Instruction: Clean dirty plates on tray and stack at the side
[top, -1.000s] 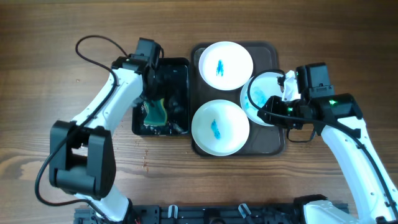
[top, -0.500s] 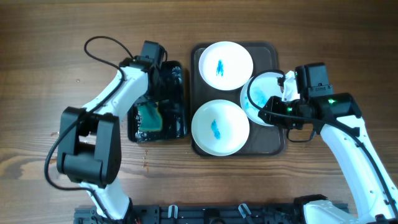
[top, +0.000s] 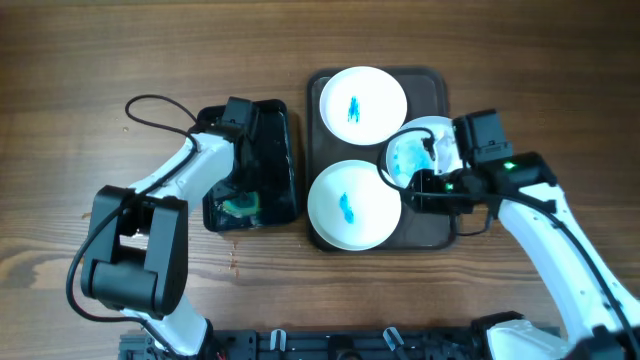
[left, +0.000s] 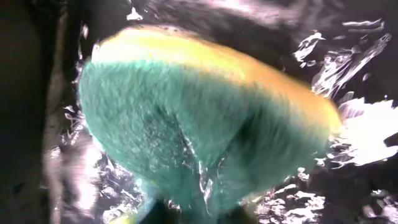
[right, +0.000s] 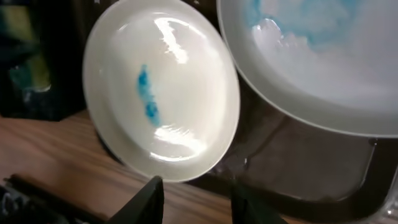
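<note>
Overhead straight down, wrist views close, right shares plates (top: 348, 204)

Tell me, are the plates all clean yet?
Not yet. Nothing looks finished: all three plates sit on the tray with blue smears, and none is stacked at the side. Right now the left gripper is shut on the green sponge in the basin, and the right gripper hovers open by the smeariest plate. Washing and stacking all three is left.

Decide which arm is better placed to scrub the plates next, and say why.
Left. The left tool is shut on the wet sponge in the basin beside the tray. The right tool stands open and empty by the smeared plates, with no sponge.
</note>
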